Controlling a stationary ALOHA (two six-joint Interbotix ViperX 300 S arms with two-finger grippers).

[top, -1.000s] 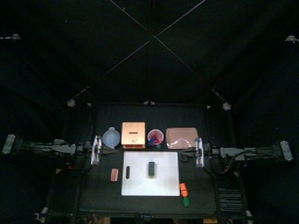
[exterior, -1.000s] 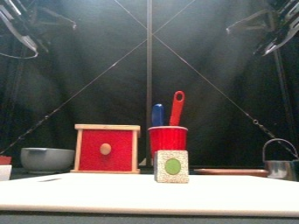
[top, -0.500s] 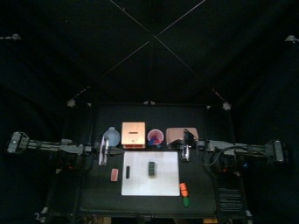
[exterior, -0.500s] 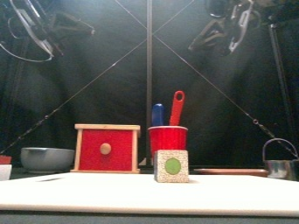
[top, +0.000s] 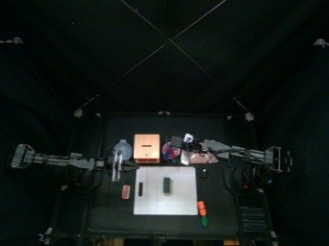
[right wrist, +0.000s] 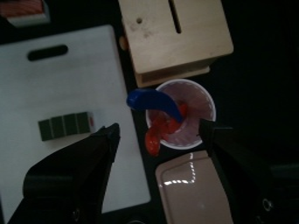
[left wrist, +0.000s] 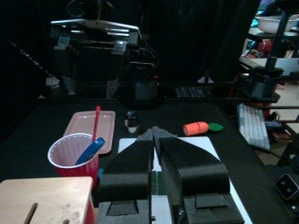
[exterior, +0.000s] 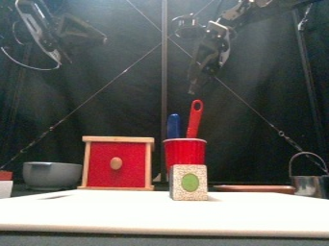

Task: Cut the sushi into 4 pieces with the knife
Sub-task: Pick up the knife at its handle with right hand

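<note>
The dark green sushi roll [top: 167,184] lies whole on the white cutting board [top: 182,192]; the front view shows its end face [exterior: 189,182]. Behind the board stands the red cup [exterior: 184,152] holding a blue knife [exterior: 172,126] and a red knife [exterior: 194,116]. My right gripper [right wrist: 158,129] hangs open high above the cup [right wrist: 187,103], with both knife handles between its spread jaws but untouched. In the front view this gripper [exterior: 206,53] is well above the handles. My left gripper [left wrist: 156,162] hovers closed over the table's left side [top: 118,163], holding nothing.
A wooden box with a red drawer front [exterior: 117,163] stands left of the cup, with a blue-grey bowl [exterior: 52,174] further left. The pink tray [right wrist: 193,188] lies right of the cup, and a metal pot [exterior: 306,173] at the far right. Orange and green toys [top: 203,209] lie near the front right.
My right arm swung in from the right side to above the red cup and its jaws opened wide. My left arm moved inward a little.
</note>
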